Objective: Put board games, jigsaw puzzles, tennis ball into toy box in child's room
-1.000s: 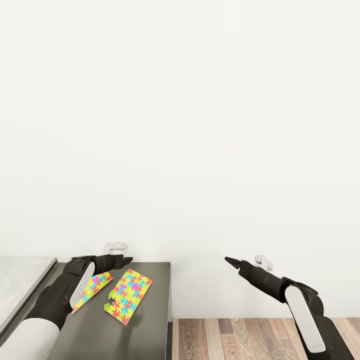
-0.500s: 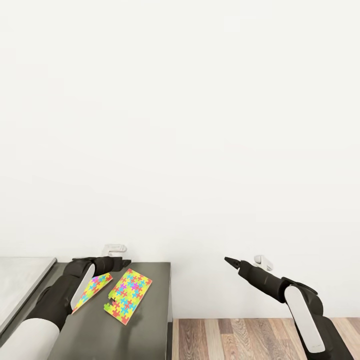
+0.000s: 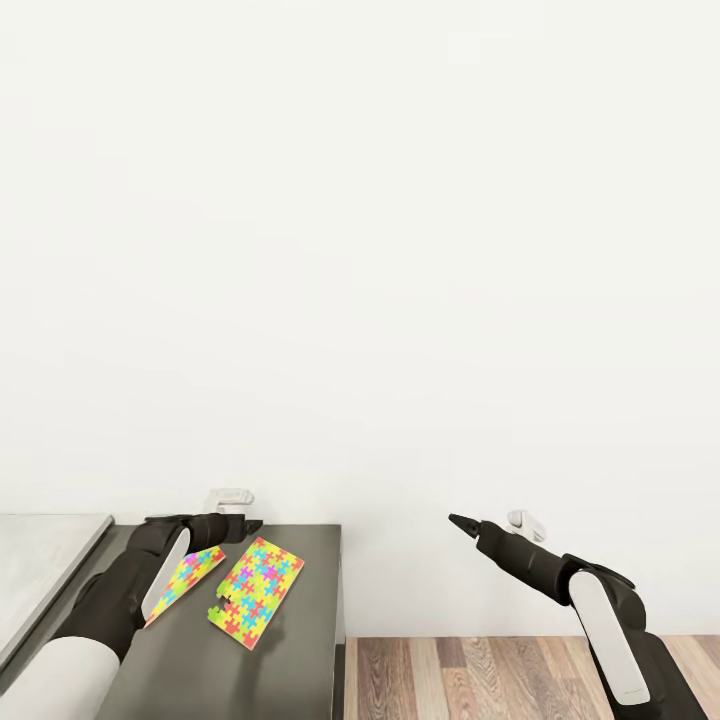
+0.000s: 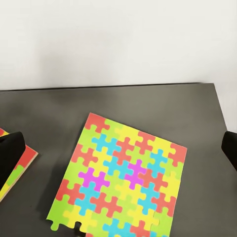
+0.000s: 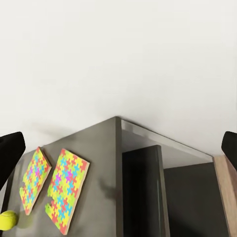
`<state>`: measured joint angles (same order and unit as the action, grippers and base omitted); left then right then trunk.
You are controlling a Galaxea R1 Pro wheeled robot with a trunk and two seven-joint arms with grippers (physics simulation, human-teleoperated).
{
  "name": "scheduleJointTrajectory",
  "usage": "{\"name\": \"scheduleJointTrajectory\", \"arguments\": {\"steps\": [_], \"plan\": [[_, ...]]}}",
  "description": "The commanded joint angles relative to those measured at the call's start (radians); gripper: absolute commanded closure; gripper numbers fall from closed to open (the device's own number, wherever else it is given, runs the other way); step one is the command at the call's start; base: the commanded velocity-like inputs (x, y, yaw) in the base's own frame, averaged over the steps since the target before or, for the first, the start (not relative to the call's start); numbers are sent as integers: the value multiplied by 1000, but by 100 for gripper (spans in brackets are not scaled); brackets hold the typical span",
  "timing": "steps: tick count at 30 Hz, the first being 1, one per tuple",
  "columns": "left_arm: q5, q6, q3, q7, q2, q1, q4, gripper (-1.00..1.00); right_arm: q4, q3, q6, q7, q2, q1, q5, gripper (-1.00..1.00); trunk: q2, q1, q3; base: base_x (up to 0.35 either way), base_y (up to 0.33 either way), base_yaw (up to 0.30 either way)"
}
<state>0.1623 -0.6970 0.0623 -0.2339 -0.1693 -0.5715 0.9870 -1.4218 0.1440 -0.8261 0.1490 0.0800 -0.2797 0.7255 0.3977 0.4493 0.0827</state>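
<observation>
Two jigsaw puzzles lie flat on the dark grey section of the table [image 3: 300,670]. One jigsaw puzzle [image 3: 258,592] [image 4: 121,177] [image 5: 66,195] lies in full view. The other puzzle [image 3: 185,580] [image 5: 33,180] lies beside it, partly under my left forearm. My left gripper [image 3: 250,523] hovers open just past the puzzles' far edge, holding nothing. The tennis ball [image 5: 7,220] rests on the table beside the second puzzle. My right gripper [image 3: 460,521] hangs open in the air to the right of the table. The board games, toy box and bed are out of view.
A white wall stands right behind the table. The table's pale grey top [image 3: 45,565] adjoins the dark section on the left. Wooden floor [image 3: 500,680] lies beyond the table's right edge, under my right arm.
My left arm has drifted very slightly left and down. The puzzles and the right arm have not moved.
</observation>
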Motion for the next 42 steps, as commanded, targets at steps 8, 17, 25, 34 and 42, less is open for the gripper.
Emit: {"name": "scheduleJointTrajectory", "arguments": {"steps": [8,17,25,34,42], "plan": [[9,-6,2,4,-1,-2,1,-100,0,2,-5,7,0,-1,-6,-100,2,1,4,0,0,0],[9,-6,4,4,-1,-1,1,-100,0,2,-5,8,0,-1,-7,-100,2,1,15,0,0,0],[8,-6,4,2,-1,-1,1,-100,0,2,-5,7,-3,-1,-9,-100,2,1,28,0,0,0],[9,-6,4,1,-1,-1,1,-100,-1,0,-4,7,-4,-1,-9,-100,2,1,43,0,0,0],[9,-6,4,-1,-1,-1,1,-100,-2,0,-3,9,-5,-1,-9,-100,2,1,56,0,0,0]]}}
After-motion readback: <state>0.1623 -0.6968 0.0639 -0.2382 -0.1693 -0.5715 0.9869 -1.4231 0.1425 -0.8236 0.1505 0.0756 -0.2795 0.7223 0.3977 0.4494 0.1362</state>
